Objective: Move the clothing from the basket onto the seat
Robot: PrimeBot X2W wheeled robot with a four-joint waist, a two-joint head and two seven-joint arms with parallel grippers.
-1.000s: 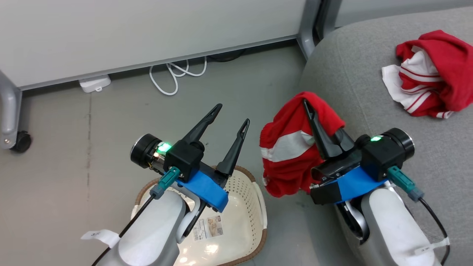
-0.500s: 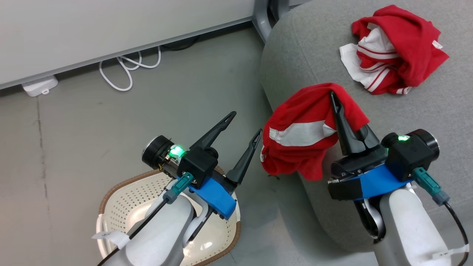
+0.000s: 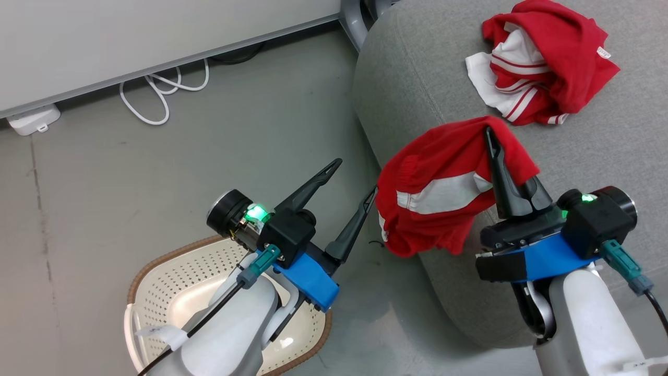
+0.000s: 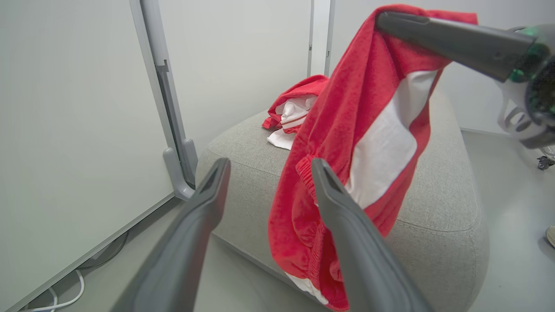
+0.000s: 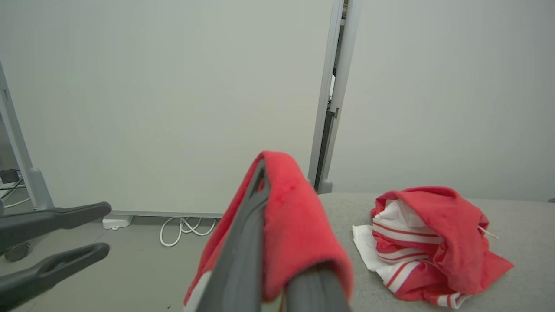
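Grips bright red, white-panelled soft garment [image 3: 443, 193] in right jaws, now brought over edge of large light-grey upholstered seat [image 3: 600, 156]; keeps left jaws wide, empty. Looks ready for release.

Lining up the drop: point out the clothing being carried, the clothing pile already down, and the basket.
carried clothing [image 3: 433, 167], head view, red fabric above the white panel.
clothing pile [image 3: 569, 57], head view, red top fold.
basket [image 3: 167, 284], head view, perforated inner wall.
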